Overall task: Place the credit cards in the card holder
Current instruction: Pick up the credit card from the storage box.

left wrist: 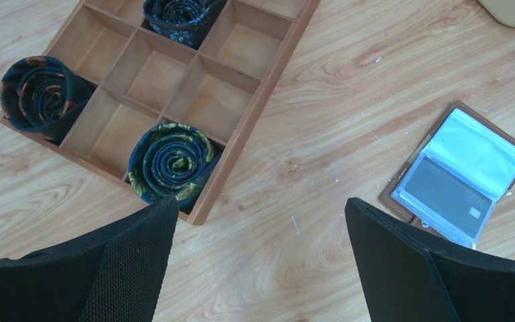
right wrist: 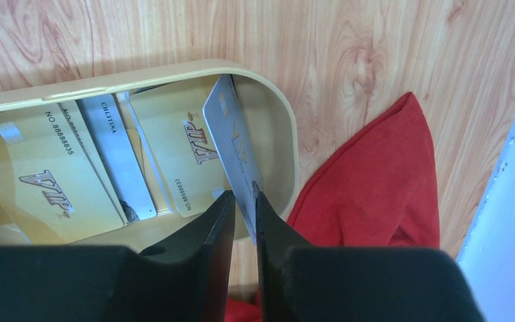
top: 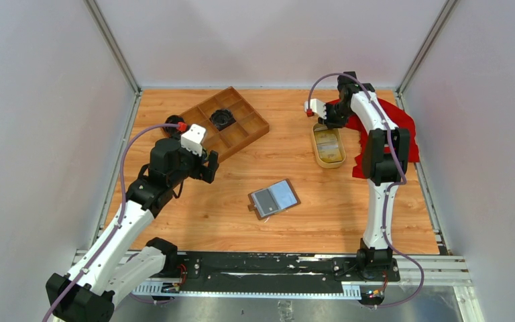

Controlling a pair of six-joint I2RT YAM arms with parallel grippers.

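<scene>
I have right gripper (right wrist: 243, 201) closing on 1 grey card (right wrist: 231, 144), edge-up to clear the dish (right wrist: 278, 121), worktop's far right. Left gripper (left wrist: 261, 206) wide, empty. Card holder (top: 275, 198) open, ready.

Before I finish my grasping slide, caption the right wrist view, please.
Right gripper closes on a tilted silver card in the yellow dish of gold cards, red cloth alongside.

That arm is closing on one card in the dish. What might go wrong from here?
The right gripper is about to grip the silver card by one edge only, so it may slip or twist on lifting. The gold cards lie right beside it in the yellow dish; one might drag along. The card holder lies loose, with the left gripper open and away from it, so it may slide during insertion.
</scene>
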